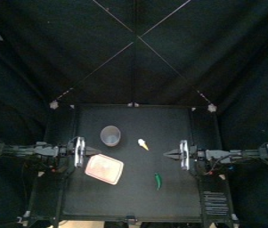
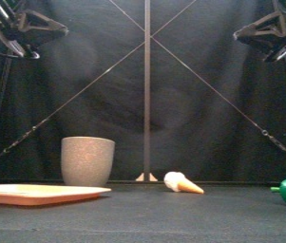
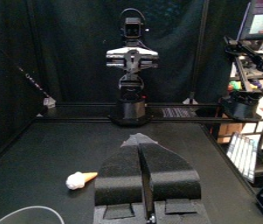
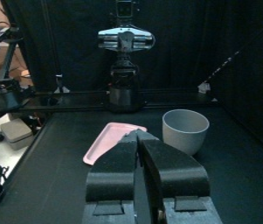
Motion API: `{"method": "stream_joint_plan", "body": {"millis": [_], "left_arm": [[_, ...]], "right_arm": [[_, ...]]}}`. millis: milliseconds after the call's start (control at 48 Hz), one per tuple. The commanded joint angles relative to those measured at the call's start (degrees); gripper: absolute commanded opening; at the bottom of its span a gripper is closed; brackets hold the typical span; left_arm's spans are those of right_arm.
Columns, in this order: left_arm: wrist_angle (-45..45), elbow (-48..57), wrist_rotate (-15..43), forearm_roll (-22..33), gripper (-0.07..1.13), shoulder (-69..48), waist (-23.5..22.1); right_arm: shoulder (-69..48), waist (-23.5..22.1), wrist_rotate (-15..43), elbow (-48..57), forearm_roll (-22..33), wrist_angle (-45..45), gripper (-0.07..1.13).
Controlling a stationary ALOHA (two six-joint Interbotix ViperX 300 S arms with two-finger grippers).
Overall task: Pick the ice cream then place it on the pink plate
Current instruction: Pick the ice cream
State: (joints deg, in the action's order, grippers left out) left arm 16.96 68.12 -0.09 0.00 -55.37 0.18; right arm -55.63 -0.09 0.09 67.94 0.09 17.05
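The black bench [image 1: 136, 200] is the biggest thing I see. The left arm [image 1: 35, 150] hangs over the bench's left side and the right arm [image 1: 237, 155] over its right side. Both are up in the air, well apart from the toys. In the front view only bits of them show, up in the two top corners.

The left pincer [image 3: 138, 140] is clenched. Its two jaws press together with nothing between them. The right pincer [image 4: 140, 140] is clenched the same way and holds nothing.

The pink plate [image 1: 104, 168] lies flat, left of the middle. In the front view its left end is cut off. In the right wrist view the jaws hide part of it.

The grey cup [image 1: 111, 135] stands upright just on the far side of the plate. I cannot tell if the two touch. In the left wrist view a pale curved edge [image 3: 29, 213] peeks in at a corner, and I cannot tell what it is.

A green toy [image 1: 158, 180] lies to the right of the plate, on the near side. It is small from above and cut off at the edge in the front view, but I can make out that it is a chili pepper.

The ice cream [image 1: 143, 142] is the smallest thing. It lies on its side on the bare bench near the middle, to the right of the cup and apart from the plate. In the front view its pale scoop is on the left and its cone tip points right.
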Motion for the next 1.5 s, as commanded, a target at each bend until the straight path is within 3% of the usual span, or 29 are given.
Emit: {"method": "stream_joint_plan", "body": {"millis": [21, 188, 333, 688, 792, 1271, 1500], "left_arm": [[1.0, -0.4, 0.3, -0.1, -0.05, 0.4, 0.9], [1.1, -0.3, 0.3, -0.4, -0.04, 0.3, 1.1], [1.1, -0.3, 0.3, -0.5, -0.03, 0.3, 1.1], [1.1, -0.1, 0.2, -0.5, -0.03, 0.1, 1.1], [1.1, -0.1, 0.3, -0.5, -0.03, 0.1, 1.1], [1.1, 0.2, 0.2, -0.5, -0.03, -0.1, 1.0], [1.1, 0.2, 0.2, -0.5, -0.03, -0.1, 1.0]], "right_arm": [[2.9, -1.3, 0.4, -0.7, -1.0, 0.1, 0.00], [12.1, -5.8, 2.4, -1.8, -4.4, 0.1, 0.09], [23.6, -10.5, 2.6, -4.4, -7.0, 0.1, 0.24], [47.2, -12.9, 2.5, -16.6, -7.5, 0.1, 0.91], [51.7, -13.4, 2.5, -19.8, -7.5, -0.3, 1.05], [57.0, -19.0, 2.5, -24.7, -5.5, -7.7, 1.05], [58.9, -19.2, 2.6, -24.4, -6.2, -10.4, 1.05]]}}
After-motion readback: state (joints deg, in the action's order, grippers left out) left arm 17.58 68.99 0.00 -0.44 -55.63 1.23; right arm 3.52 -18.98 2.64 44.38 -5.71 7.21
